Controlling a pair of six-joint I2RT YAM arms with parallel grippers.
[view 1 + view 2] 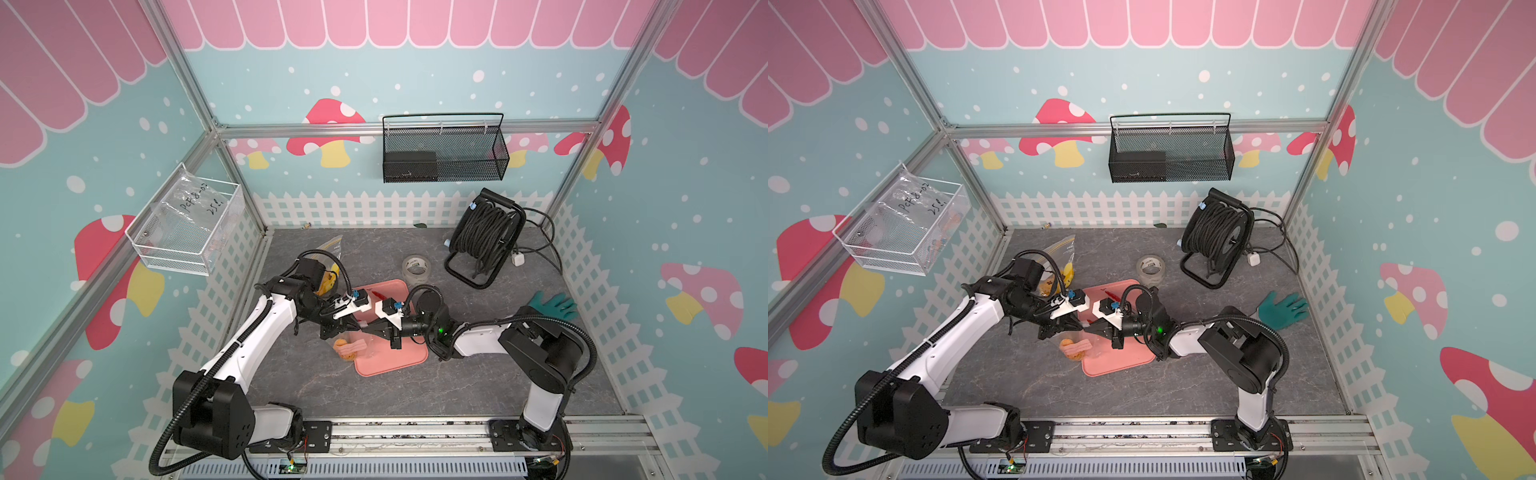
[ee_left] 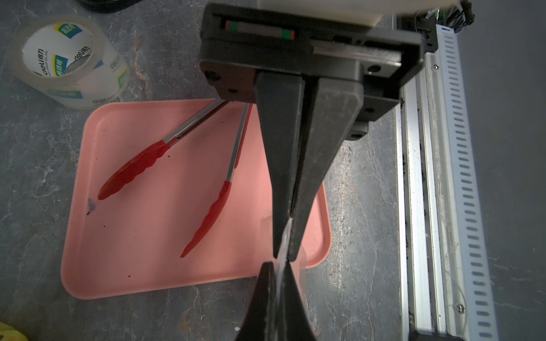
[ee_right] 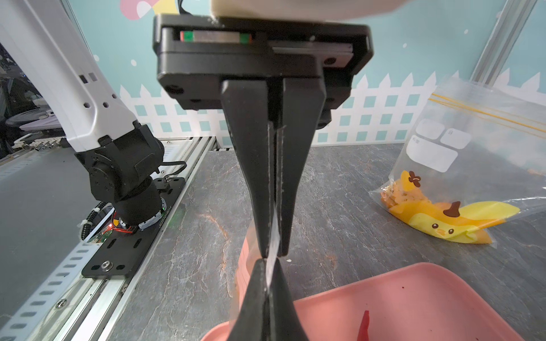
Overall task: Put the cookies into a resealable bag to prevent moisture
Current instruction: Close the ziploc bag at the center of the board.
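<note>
Bench (image 1: pixel 478 374): grey marble-look, mushroom-print walls.
Cookies (image 1: pixel 341 344): orange, low in clear bag (image 1: pixel 362 341), at pink tray (image 1: pixel 399 357) edge.
Left hand (image 1: pixel 355 322): pinching bag's top edge.
Right hand (image 1: pixel 370 325): pinching same edge, opposite.
Risk: film may slip or tear under uneven pull; cookies spill.

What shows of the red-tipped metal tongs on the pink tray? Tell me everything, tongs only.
The red-tipped metal tongs lie on the pink plastic tray, their two arms splayed open in a V. Each arm is a slim steel bar ending in a long red, rubbery-looking tip with a scalloped edge. The joined end is hidden in the left wrist view. Nothing grips them; only the tray appears to touch them.
</note>
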